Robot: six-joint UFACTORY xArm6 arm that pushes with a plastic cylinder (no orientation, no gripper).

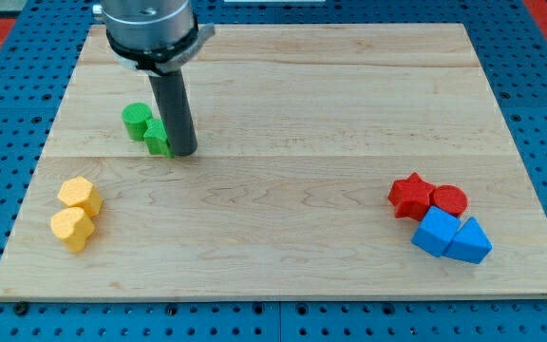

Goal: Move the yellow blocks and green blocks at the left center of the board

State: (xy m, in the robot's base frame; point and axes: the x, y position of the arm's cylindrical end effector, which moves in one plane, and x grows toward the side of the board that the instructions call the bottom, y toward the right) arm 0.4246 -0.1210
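My tip (183, 151) rests on the board at the right side of the two green blocks, touching the nearer one. The green cylinder (137, 120) sits at the view's upper left. The other green block (156, 139) is just below and right of it, partly hidden by the rod, so its shape is unclear. Two yellow blocks lie at the lower left, apart from the tip: a yellow hexagon-like block (81, 196) and a second yellow block (72, 228) touching it from below.
A red star (409, 196), a red cylinder (449, 200), a blue cube (435, 232) and a blue triangular block (470, 241) cluster at the view's right. The wooden board (302, 104) lies on a blue pegboard surface.
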